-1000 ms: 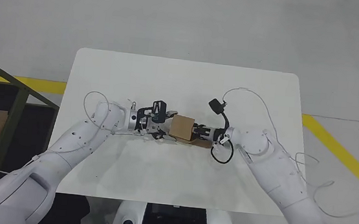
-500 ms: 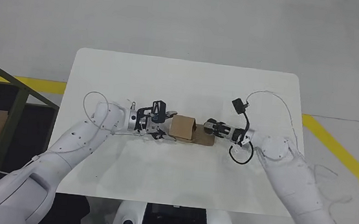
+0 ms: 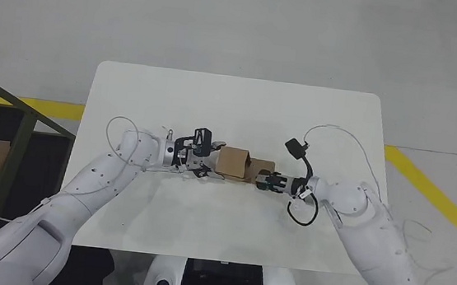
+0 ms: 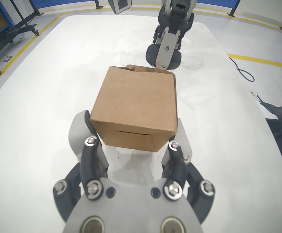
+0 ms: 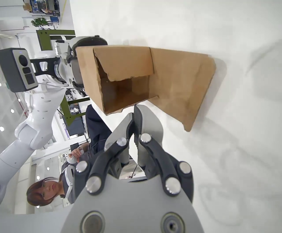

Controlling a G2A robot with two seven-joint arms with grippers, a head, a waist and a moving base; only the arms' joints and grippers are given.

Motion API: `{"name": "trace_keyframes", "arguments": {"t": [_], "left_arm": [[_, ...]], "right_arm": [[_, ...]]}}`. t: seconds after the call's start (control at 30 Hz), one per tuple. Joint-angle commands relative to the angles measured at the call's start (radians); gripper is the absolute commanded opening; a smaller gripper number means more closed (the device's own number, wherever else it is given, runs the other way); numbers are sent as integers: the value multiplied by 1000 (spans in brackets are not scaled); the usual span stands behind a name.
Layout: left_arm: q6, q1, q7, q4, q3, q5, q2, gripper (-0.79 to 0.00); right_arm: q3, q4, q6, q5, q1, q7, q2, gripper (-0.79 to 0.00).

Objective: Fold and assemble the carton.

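Carton (image 3: 232, 163) lying mid-way across the table (image 3: 216, 100), closed end clamped between the fingers of the left gripper (image 4: 133, 123), open end and outspread flap (image 5: 182, 88) facing the right gripper (image 5: 134, 111), whose fingers are pressed together.

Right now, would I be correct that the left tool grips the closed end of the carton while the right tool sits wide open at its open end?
Not quite: the right tool is shut, its fingers pressed together, as the right wrist view shows. The rest holds: the left tool grips the closed end of the carton, and the right tool sits at its open end.
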Motion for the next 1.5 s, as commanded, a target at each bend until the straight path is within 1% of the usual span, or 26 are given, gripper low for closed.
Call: {"name": "trace_keyframes", "arguments": {"t": [0.0, 0.1, 0.27, 0.43, 0.6, 0.77, 0.93, 1.07, 1.17, 1.3, 1.4, 1.47], "left_arm": [[-3, 0, 2, -1, 0, 1, 0, -175], [-3, 0, 5, -1, -2, 1, 0, -179], [-3, 1, 7, -1, -3, 4, 1, -172], [-4, 1, 7, 0, -3, 4, 1, -172], [-4, 2, 5, -1, -4, 3, 1, -172], [-5, 2, 1, -1, -4, 1, 0, -175], [-3, 3, -2, -2, -3, 0, -1, -166], [-5, 3, -2, 0, -3, -2, -2, -166], [-6, 2, -4, 2, -3, -3, -3, -169], [-4, 2, -1, 4, -3, -3, -3, -179], [-6, 2, 0, 6, -3, -3, -3, -182], [-7, 2, 0, 6, -2, -1, -4, -179]], "right_arm": [[-28, 31, -6, 15, 25, -17, -10, -785], [-73, 81, -14, 36, 71, -41, -28, -785], [-153, 166, -31, 68, 154, -43, -61, -785], [-201, 238, -62, 101, 208, -43, -86, -785], [-210, 288, -107, 127, 226, -36, -96, -785], [-169, 298, -146, 139, 208, -34, -84, -785], [-93, 243, -145, 122, 155, -37, -56, -785], [-7, 147, -111, 65, 87, -61, -25, -785], [58, 31, -25, -48, 20, -77, 3, -785], [122, -124, 122, -195, -70, -69, 32, -785], [142, -184, 159, -229, -113, -50, 41, -785], [142, -193, 165, -242, -125, -46, 44, -717]]}}
